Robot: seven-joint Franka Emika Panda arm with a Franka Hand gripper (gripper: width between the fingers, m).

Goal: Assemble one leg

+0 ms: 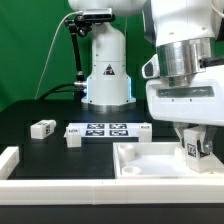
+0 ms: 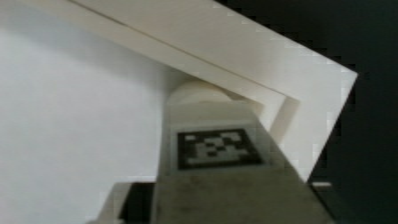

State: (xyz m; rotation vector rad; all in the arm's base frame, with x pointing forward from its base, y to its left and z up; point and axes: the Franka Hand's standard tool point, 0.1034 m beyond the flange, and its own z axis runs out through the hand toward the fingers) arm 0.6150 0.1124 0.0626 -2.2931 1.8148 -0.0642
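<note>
My gripper (image 1: 193, 153) hangs at the exterior view's right, over the near right corner of the large white tray-shaped piece (image 1: 128, 160). It is shut on a small white leg (image 1: 192, 149) whose black-and-white tag faces the camera. In the wrist view the leg (image 2: 219, 147) stands upright between the fingers of the gripper (image 2: 222, 207), its far end against the inner corner of the tray's raised walls (image 2: 214, 45). Two more legs (image 1: 42, 127) (image 1: 72, 139) lie on the black table at the left.
The marker board (image 1: 103, 130) lies flat behind the tray. A long white wall (image 1: 70, 187) runs along the front, with a short raised end (image 1: 10, 157) at the left. The robot's base (image 1: 106, 70) stands at the back.
</note>
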